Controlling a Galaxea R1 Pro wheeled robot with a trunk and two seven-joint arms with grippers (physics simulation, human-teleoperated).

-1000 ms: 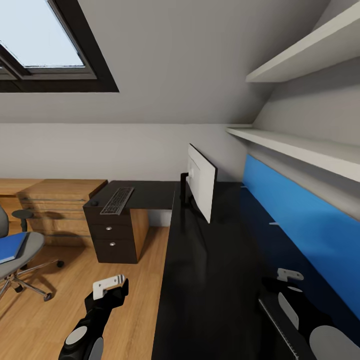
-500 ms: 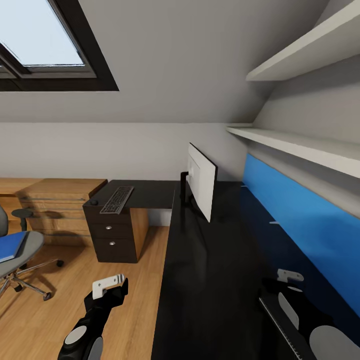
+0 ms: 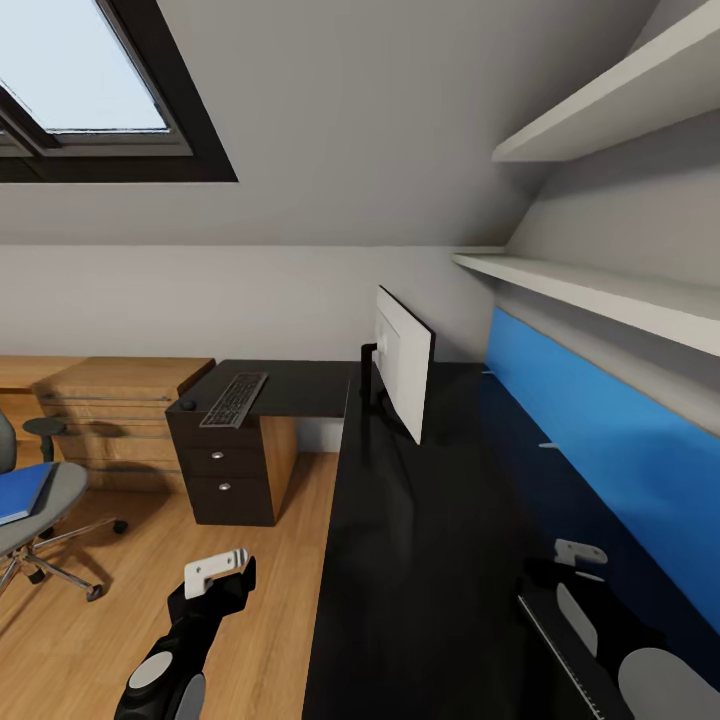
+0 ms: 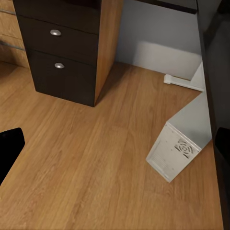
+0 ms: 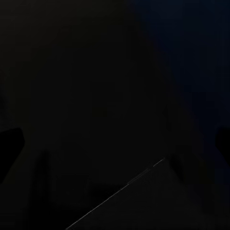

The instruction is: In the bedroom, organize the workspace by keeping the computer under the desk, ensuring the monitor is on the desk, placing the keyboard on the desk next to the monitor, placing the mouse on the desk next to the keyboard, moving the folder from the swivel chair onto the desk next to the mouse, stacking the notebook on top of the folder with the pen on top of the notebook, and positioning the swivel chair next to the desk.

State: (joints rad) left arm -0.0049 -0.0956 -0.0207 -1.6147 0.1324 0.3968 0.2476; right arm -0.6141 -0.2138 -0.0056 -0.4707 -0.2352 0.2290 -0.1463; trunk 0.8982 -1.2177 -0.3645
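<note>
I am standing at the long arm of the desk, looking along its glossy black surface. The monitor is standing upright on it, edge-on to me, and the keyboard is lying on the shorter wing above the drawer unit, well apart from the monitor. The blue folder is resting on the seat of the swivel chair, off to my left on the wood floor. In my left wrist view the computer is sitting on the floor beneath the desk.

My left gripper is hanging over the floor beside the desk edge, holding nothing, jaws parted as far as I can judge. My right gripper is hovering over the dark surface; I cannot tell how its jaws are set.

I am judging the folder to be light, thin and stiff, likely slick; pinching an overhanging edge looks safest.
</note>
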